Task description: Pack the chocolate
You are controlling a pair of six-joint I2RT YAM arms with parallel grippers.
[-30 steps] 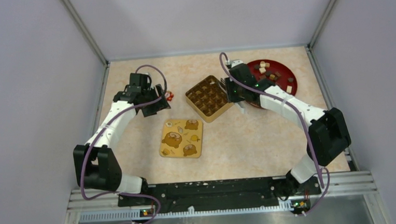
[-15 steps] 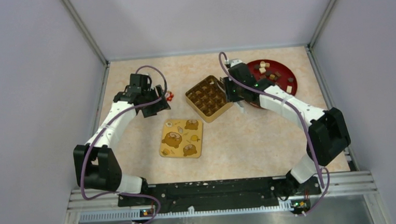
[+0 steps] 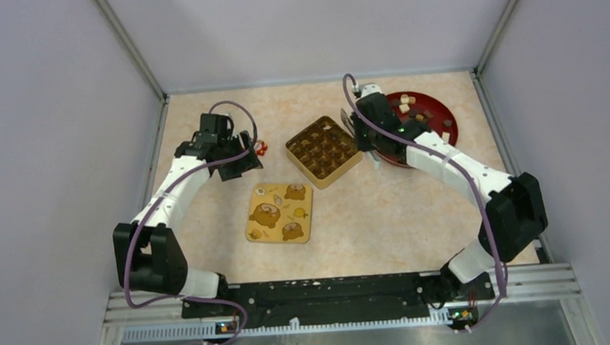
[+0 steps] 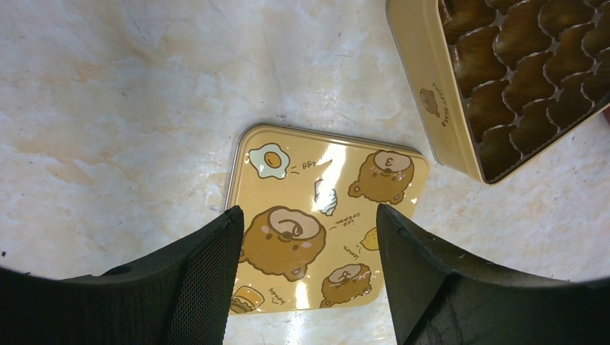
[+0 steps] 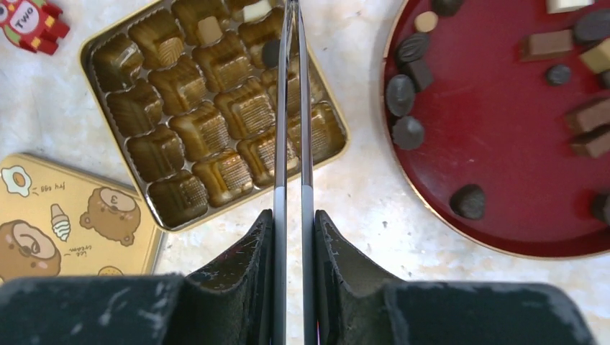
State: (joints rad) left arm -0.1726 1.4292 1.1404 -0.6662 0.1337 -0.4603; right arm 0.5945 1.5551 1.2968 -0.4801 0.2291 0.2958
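Since the earlier frame, the right arm's elbow is displaced outward and its wrist is drawn slightly toward the red plate [image 3: 453,127]; the left arm is unchanged.

The right pincer [image 5: 291,215] is set narrow, with metal tweezers [image 5: 290,108] clamped between its fingers. The tweezer tips are seen over the far corner of the gold compartment tin [image 5: 85,50]; whether anything is held in them cannot be told.

The left pincer [image 4: 308,215] is spread wide and is held above the yellow bear-printed lid [image 4: 338,172], which lies flat on the worktop [image 3: 384,216] beside the tin.

The chocolate [image 5: 467,201] is found mostly on the red plate, scattered singly. A few pieces [image 5: 210,29] are seated in the tin's far compartments; the other compartments are seen unfilled.

A red-and-white figure [image 5: 29,21] is noted on the worktop near the tin.
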